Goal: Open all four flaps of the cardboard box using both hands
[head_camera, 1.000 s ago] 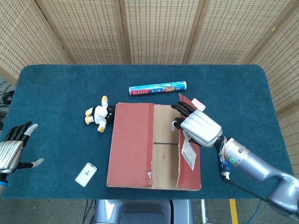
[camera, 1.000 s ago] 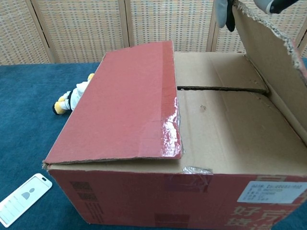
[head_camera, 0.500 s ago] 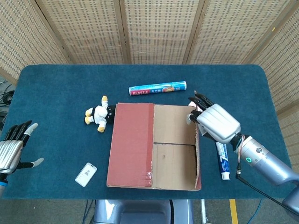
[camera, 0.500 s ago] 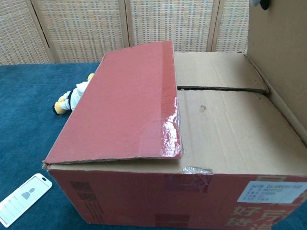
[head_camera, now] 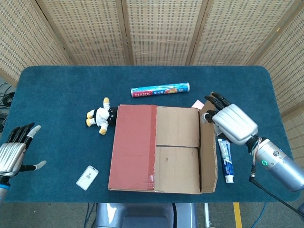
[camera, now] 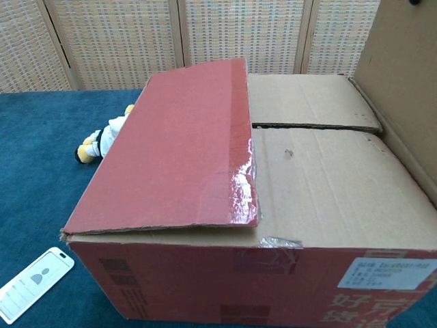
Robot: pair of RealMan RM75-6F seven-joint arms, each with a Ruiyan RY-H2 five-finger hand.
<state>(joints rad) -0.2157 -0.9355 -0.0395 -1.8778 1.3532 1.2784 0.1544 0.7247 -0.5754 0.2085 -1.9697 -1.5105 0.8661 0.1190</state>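
The box (head_camera: 159, 148) sits mid-table. Its right flap (head_camera: 208, 147) is held up past vertical by the right hand (head_camera: 231, 122), fingers at its far edge; it should be pressed fully outward. The left flap (head_camera: 133, 146) lies closed; 2 inner flaps are shut. The left hand (head_camera: 12, 152) is open, well apart. A toothpaste tube (head_camera: 226, 160) lies under the flap's path; a toy (head_camera: 101, 115) touches the box's left side.

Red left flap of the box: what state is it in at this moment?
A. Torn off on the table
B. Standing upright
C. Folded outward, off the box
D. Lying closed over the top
D. The red left flap lies flat over the cardboard box, while the right flap is lifted outward near the right hand.
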